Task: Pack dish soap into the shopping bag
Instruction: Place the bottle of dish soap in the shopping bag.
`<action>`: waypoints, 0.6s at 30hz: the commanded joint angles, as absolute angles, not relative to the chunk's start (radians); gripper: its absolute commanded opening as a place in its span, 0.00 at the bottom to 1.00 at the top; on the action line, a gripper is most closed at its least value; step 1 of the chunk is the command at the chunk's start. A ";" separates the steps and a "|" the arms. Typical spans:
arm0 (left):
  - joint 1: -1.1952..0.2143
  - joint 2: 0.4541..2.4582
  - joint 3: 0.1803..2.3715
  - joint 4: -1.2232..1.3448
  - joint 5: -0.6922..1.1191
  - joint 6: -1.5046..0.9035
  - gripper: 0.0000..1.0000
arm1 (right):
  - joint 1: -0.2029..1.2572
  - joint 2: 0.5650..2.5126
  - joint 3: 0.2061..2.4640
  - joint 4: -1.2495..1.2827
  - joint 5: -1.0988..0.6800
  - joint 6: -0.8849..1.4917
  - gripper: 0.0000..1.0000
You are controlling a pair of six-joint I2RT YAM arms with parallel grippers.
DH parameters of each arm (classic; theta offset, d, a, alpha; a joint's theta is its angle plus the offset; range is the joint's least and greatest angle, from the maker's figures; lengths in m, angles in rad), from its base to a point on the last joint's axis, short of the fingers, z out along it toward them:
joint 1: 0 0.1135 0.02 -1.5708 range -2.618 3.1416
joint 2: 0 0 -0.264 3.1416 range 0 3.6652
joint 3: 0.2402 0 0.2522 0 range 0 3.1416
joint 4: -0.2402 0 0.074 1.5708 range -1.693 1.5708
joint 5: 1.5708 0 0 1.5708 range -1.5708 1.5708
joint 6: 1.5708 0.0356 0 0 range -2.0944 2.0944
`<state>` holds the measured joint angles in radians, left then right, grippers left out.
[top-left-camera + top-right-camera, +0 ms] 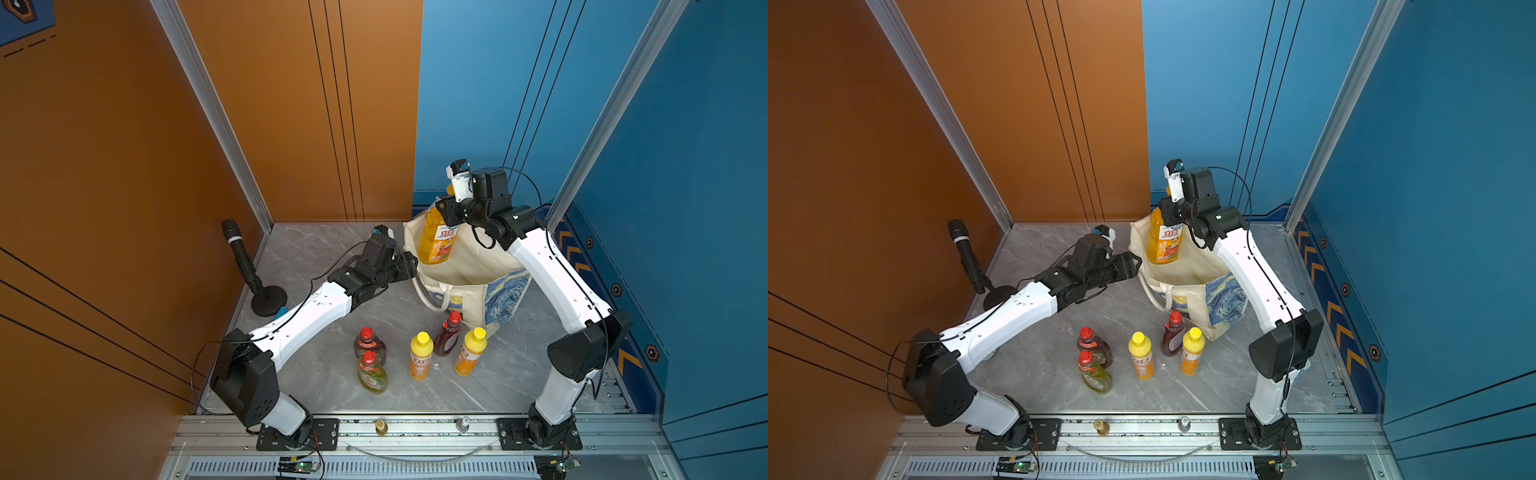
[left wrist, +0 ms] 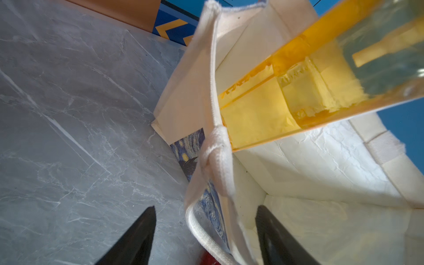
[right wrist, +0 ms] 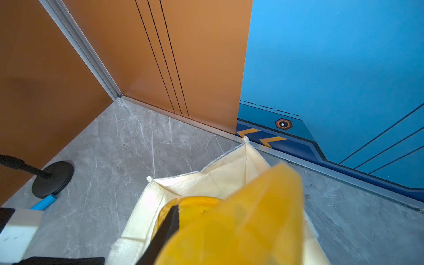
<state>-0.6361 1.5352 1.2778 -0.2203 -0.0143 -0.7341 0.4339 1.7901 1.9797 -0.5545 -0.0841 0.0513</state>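
Dish soap goes in one bottle at a time, and I judge the first to be mid-delivery. The big orange pump-top bottle [image 1: 436,243] hangs upright over the mouth of the cream-white fabric tote bag [image 1: 505,297] with its blue-and-yellow swirl print, right of centre in both top views. The right gripper [image 1: 446,212] is clamped on the bottle's upper part, just under the pump. The base sits about level with the bag's rim. Whether it has dipped inside I cannot tell (the left wrist view shows only pale lining beneath it).

The left gripper [image 2: 205,207] is at the bag's left edge with its black fingers [image 2: 137,234] spread, one outside the wall and one inside. The rim and a cream loop handle [image 2: 215,146] run between them, and no pinch on the fabric shows.

Five smaller bottles stand on the grey marble-look tabletop [image 1: 316,386] at lower centre: two dark red bottles [image 1: 368,343], one yellow-green red-capped bottle [image 1: 372,374] and two orange yellow-capped bottles [image 1: 420,357].

The next move likely calls for the left pincer to nip the rim so the soft wall cannot fold inward. The right arm would then lower the bottle straight down until its base meets the bag's floor, and only then let go.
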 commanded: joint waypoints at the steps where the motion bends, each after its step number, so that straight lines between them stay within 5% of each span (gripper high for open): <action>1: -0.651 1.557 1.330 -0.196 0.021 -0.734 0.58 | 0.419 1.717 1.961 -0.248 -0.132 0.028 0.00; 13: -0.660 1.591 1.385 -0.196 0.103 -0.741 0.05 | 0.390 1.693 1.780 -0.072 -0.201 -0.022 0.00; 18: -0.658 1.576 1.403 -0.196 0.131 -0.740 0.00 | 0.382 1.677 1.676 0.018 -0.242 -0.023 0.00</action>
